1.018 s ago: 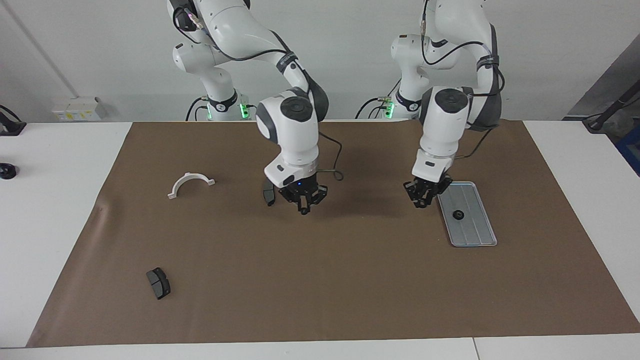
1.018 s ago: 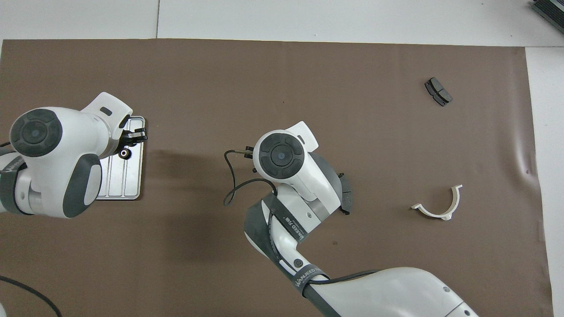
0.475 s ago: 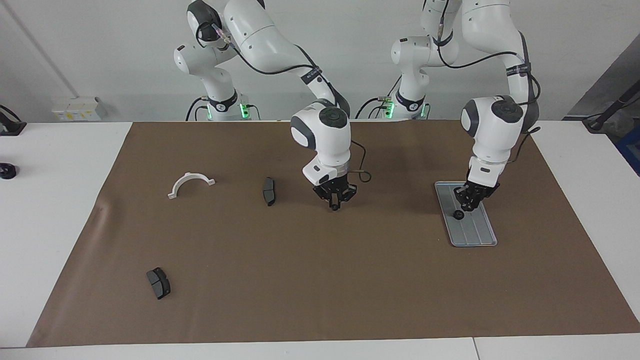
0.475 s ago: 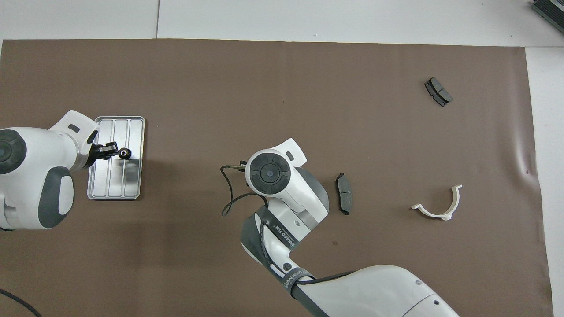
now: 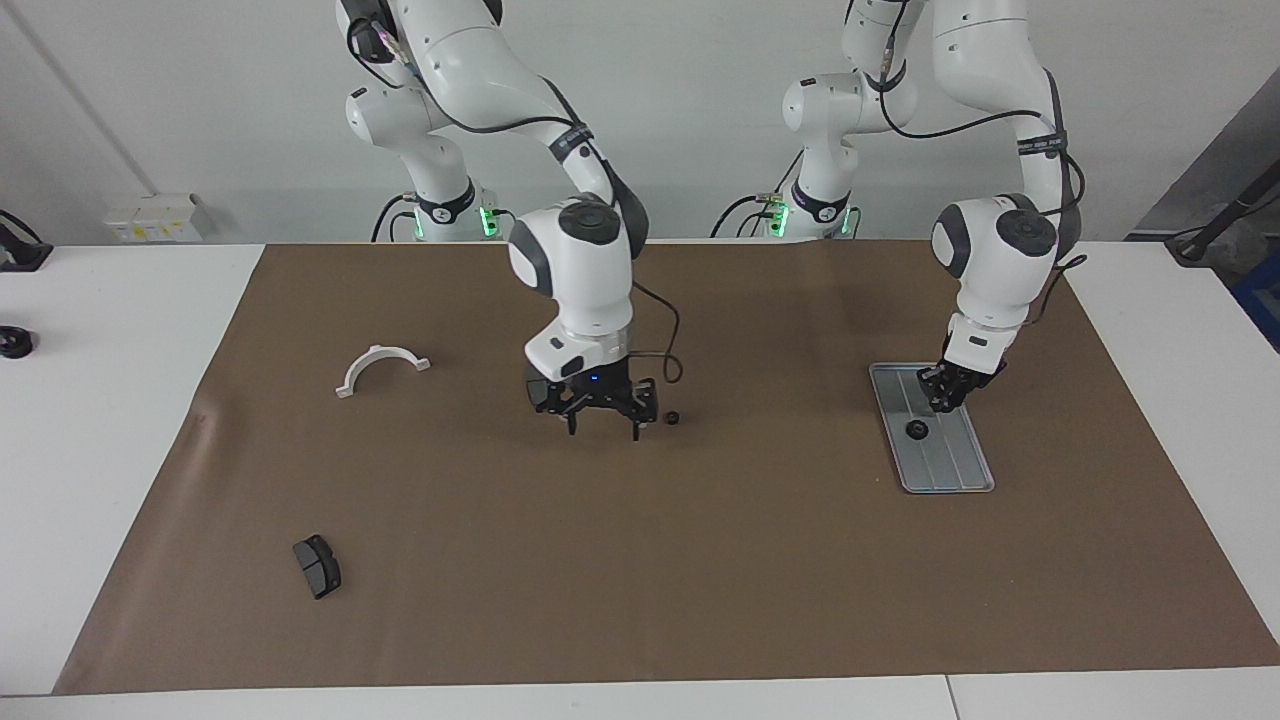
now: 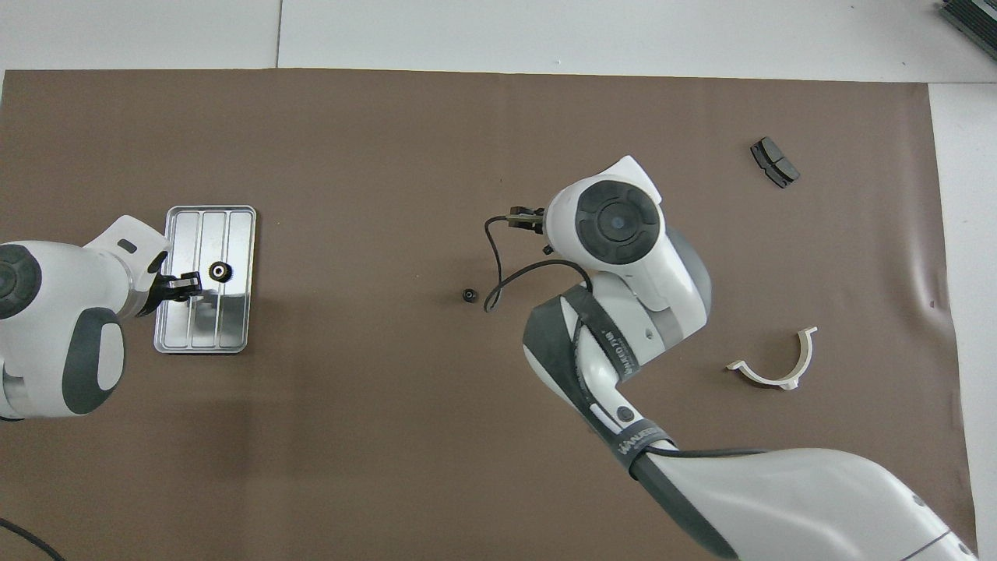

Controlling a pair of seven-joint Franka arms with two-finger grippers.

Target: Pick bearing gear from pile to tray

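One small black bearing gear [image 5: 915, 429] [image 6: 220, 271] lies in the silver ribbed tray [image 5: 955, 472] [image 6: 204, 331]. My left gripper [image 5: 948, 398] [image 6: 185, 285] hangs partly open just over the tray beside that gear. A second tiny gear [image 5: 673, 417] [image 6: 469, 295] rests on the brown mat mid-table. My right gripper [image 5: 603, 428] stands open and empty low over the mat, next to this gear on the side toward the right arm's end. In the overhead view its own wrist hides it.
A white half-ring bracket [image 5: 380, 368] [image 6: 775, 366] lies toward the right arm's end. A dark brake pad [image 5: 317, 565] [image 6: 774, 161] sits farther from the robots near that end. Another dark pad's edge [image 5: 533, 383] shows beside the right wrist.
My right gripper has opened, left a gear on the mat mid-table and moved toward the right arm's end, covering the near brake pad. The left gripper has moved lower over the tray.
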